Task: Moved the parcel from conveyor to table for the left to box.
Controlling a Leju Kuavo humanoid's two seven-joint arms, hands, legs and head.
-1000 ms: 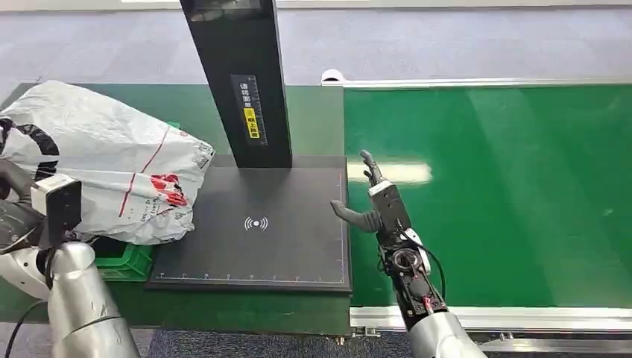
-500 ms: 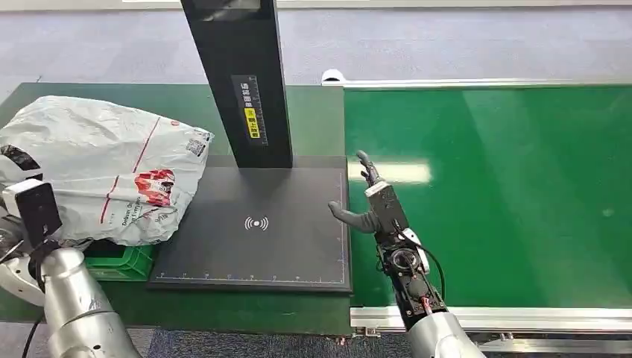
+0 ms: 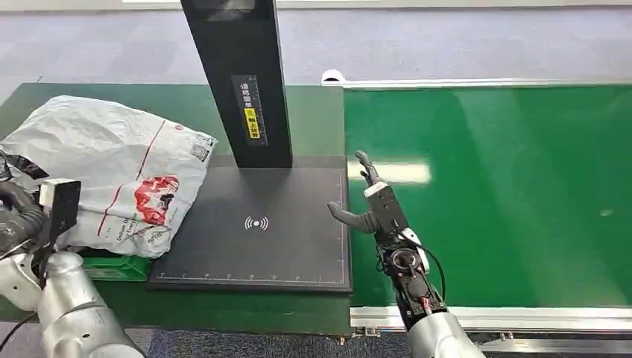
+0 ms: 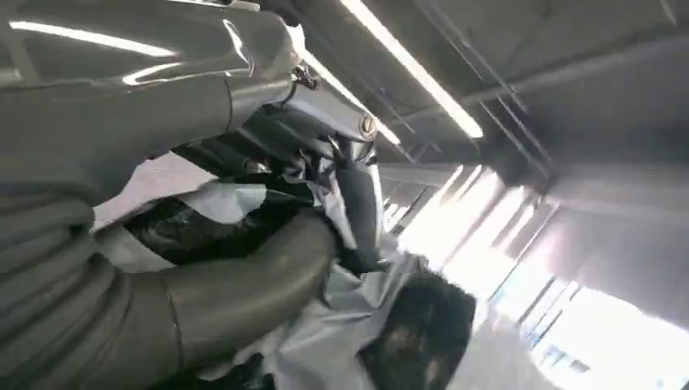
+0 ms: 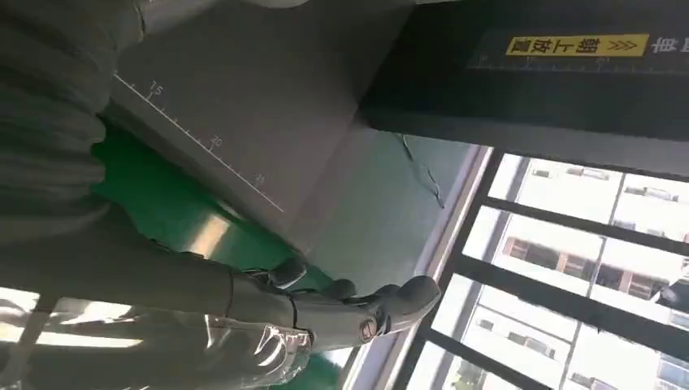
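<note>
The parcel (image 3: 119, 175) is a bulky white plastic bag with red and black print. It lies at the left of the table, over a green crate (image 3: 119, 265) and overlapping the black scale pad (image 3: 257, 224). My left hand (image 3: 19, 212) grips the bag's near left end; in the left wrist view its thumb and fingers (image 4: 244, 276) pinch the crumpled plastic of the parcel (image 4: 341, 341). My right hand (image 3: 369, 205) hovers open at the pad's right edge beside the green conveyor belt (image 3: 492, 194), fingers apart (image 5: 325, 305) and holding nothing.
A black post (image 3: 238, 82) with a yellow label rises from the back of the scale pad. The conveyor's metal rail (image 3: 522, 317) runs along the near edge. Grey floor lies beyond the table.
The parcel has been shifted and settled a little lower to the left over the crate, with my left hand moving along with it. My right hand has stayed in place.
</note>
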